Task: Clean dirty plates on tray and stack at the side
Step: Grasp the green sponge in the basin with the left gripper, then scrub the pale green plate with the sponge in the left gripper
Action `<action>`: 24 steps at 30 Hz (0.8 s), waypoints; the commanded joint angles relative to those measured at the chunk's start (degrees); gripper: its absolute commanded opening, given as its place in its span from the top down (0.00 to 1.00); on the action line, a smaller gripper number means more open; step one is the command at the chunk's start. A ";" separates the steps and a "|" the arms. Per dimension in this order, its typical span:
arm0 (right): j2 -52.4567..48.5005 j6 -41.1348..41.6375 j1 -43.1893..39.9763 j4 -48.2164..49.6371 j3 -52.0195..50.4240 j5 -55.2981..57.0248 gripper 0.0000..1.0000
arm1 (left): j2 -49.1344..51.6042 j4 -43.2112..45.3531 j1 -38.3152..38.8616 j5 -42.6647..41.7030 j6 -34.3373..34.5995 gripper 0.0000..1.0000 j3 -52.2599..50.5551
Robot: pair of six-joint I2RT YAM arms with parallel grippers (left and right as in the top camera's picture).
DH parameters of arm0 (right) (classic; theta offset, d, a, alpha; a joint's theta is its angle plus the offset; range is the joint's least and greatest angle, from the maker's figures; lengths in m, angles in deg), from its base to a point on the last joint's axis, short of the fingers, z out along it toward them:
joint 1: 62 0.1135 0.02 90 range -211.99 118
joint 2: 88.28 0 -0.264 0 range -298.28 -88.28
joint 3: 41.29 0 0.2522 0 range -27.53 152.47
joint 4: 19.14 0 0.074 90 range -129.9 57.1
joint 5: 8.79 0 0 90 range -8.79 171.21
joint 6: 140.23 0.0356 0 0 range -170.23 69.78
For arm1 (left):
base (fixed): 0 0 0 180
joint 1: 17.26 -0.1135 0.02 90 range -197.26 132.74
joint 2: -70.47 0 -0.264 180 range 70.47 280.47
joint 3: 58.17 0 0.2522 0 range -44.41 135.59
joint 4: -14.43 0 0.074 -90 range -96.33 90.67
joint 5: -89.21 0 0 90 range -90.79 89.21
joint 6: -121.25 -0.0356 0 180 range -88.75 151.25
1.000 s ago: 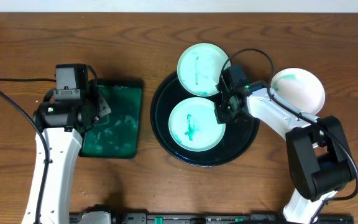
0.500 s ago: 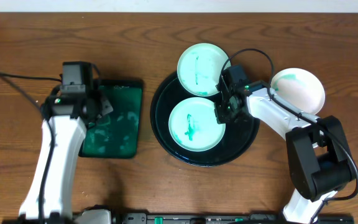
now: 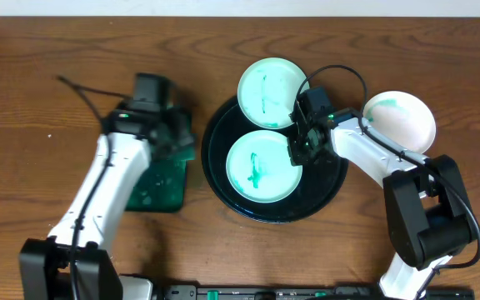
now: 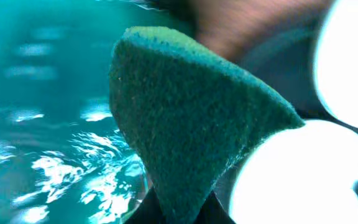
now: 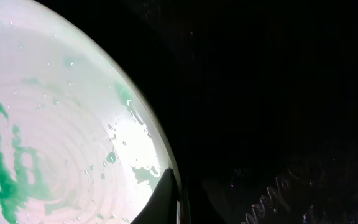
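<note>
The round black tray (image 3: pixel 332 190) holds a smeared plate (image 3: pixel 257 171) at its middle. A second smeared plate (image 3: pixel 269 83) rests on its back rim. A third plate (image 3: pixel 400 121) lies on the table to the right. My right gripper (image 3: pixel 297 152) is shut on the middle plate's right rim; the right wrist view shows a finger (image 5: pixel 169 199) over that plate's edge (image 5: pixel 61 137). My left gripper (image 3: pixel 178 137) is shut on a dark green sponge (image 4: pixel 191 124) and hangs between the green tray and the black tray's left rim.
A rectangular black-rimmed green tray (image 3: pixel 152 187) with wet green liquid lies left of the black tray; it also shows in the left wrist view (image 4: pixel 36 93). Cables run over the back of the table. The table is brown wood.
My left arm has swung right with the sponge, from over the green tray to its right edge near the black tray. My right gripper and the plates have not moved.
</note>
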 commanded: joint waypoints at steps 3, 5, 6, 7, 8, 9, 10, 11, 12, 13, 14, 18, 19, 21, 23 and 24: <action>-1.36 1.36 -1.09 -0.04 -0.68 5.01 0.99 | 5.49 6.47 11.85 -5.16 4.61 0.93 1.57; -1.36 1.36 -1.09 -0.04 -0.68 5.01 0.99 | 8.52 9.81 15.50 -5.18 6.34 0.93 1.57; -1.36 1.38 -1.09 -0.04 -0.68 5.01 0.99 | 10.05 11.47 16.98 -5.18 7.37 0.93 1.57; -1.36 1.36 -1.09 -0.04 -0.68 5.01 0.99 | 11.58 12.92 18.27 -5.18 8.50 0.93 1.57; -1.36 1.36 -1.09 -0.04 -0.68 5.01 0.99 | 13.11 14.19 19.32 -5.18 9.68 0.93 1.57; -1.36 1.36 -1.09 -0.04 -0.68 5.01 0.99 | 14.49 15.26 20.17 -5.18 10.78 0.93 1.57; -1.36 1.38 -1.09 -0.04 -0.66 5.01 0.99 | 15.67 16.00 20.76 -5.18 11.63 0.93 1.57; -1.36 1.38 -1.09 -0.04 -0.68 4.98 0.99 | 16.74 16.48 21.11 -5.16 12.17 0.93 1.57; -1.36 1.38 -1.09 -0.04 -0.68 5.01 0.99 | 17.59 16.79 21.24 -5.14 12.17 0.93 1.57; -1.36 1.38 -1.09 -0.04 -0.68 5.01 0.99 | 18.36 16.76 21.24 -4.48 12.31 0.93 1.57; -1.36 1.38 -1.09 -0.04 -0.68 5.01 0.99 | 18.99 16.15 21.14 -2.95 12.79 0.93 1.57; -1.36 1.38 -1.09 -0.02 -0.68 4.98 0.99 | 19.89 8.87 19.69 9.09 18.08 0.93 1.57; -1.36 1.38 -1.09 -0.02 -0.68 4.98 0.99 | 19.89 7.52 19.17 10.43 18.16 0.93 1.57; -1.36 1.38 -1.09 -0.02 -0.68 5.01 0.99 | 19.96 6.64 18.45 10.47 18.10 0.93 1.57; -1.36 1.38 -1.09 0.02 -0.68 5.01 0.99 | 20.13 7.19 18.45 9.01 18.05 0.93 1.57; -1.36 1.38 -1.09 0.02 -0.68 5.01 0.99 | 20.37 7.80 18.71 7.63 18.03 0.93 1.57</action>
